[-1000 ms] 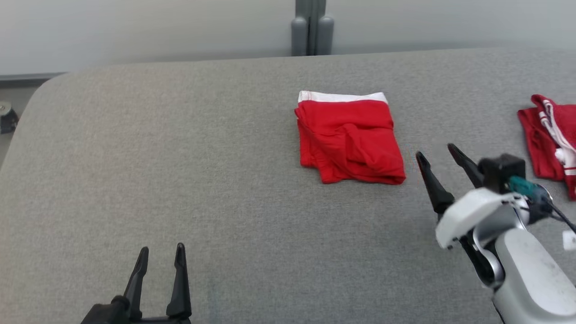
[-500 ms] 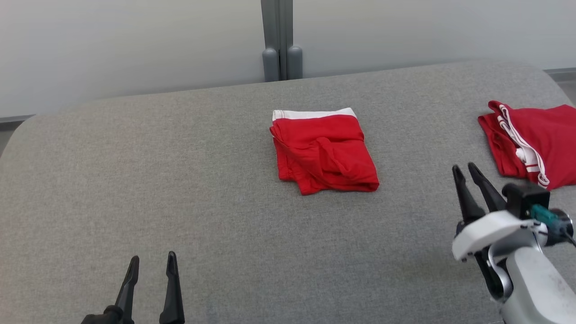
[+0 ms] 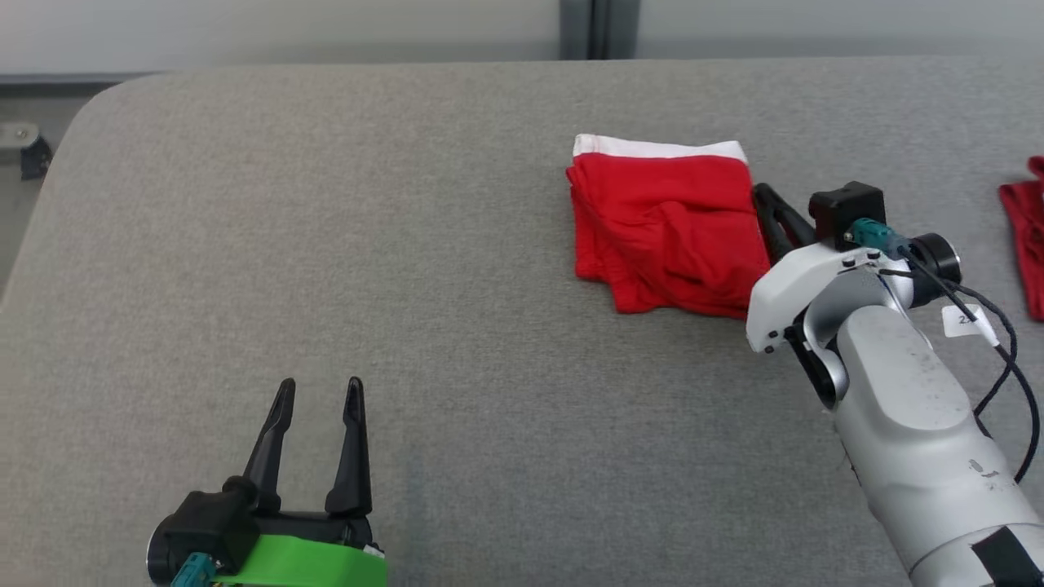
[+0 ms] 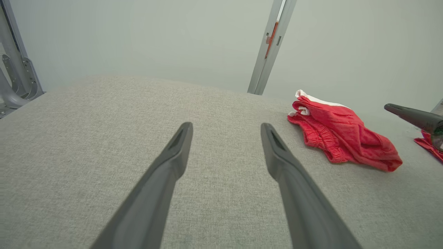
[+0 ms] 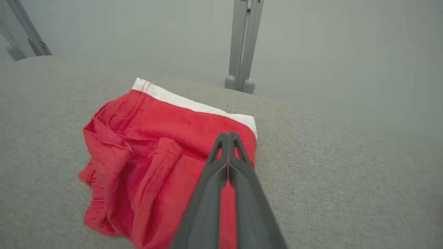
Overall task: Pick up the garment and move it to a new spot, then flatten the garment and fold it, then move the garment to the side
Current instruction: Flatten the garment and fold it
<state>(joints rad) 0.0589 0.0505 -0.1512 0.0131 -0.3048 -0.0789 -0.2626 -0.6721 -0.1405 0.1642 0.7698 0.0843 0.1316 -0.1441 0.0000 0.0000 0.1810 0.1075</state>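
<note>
The garment [image 3: 665, 228] is a folded pair of red shorts with a white waistband, lying on the grey padded table [image 3: 408, 244]. It also shows in the left wrist view [image 4: 342, 131] and the right wrist view [image 5: 155, 155]. My right gripper [image 3: 763, 196] is shut, fingers pressed together with no cloth seen between them. Its tips sit at the garment's right edge near the waistband [image 5: 228, 135], and it hangs above the table [image 4: 408, 116]. My left gripper [image 3: 318, 387] stands open near the front left, far from the garment, with nothing between its fingers [image 4: 226, 128].
Another red garment [image 3: 1026, 220] lies at the table's far right edge, red cloth also showing [image 4: 429, 145]. A grey post [image 3: 599, 28] stands behind the table against the wall. The table's rounded back-left corner [image 3: 90, 106] drops to the floor.
The head camera has shifted. My right gripper has gone from open to shut and now sits by the garment's right edge. The left gripper stays open.
</note>
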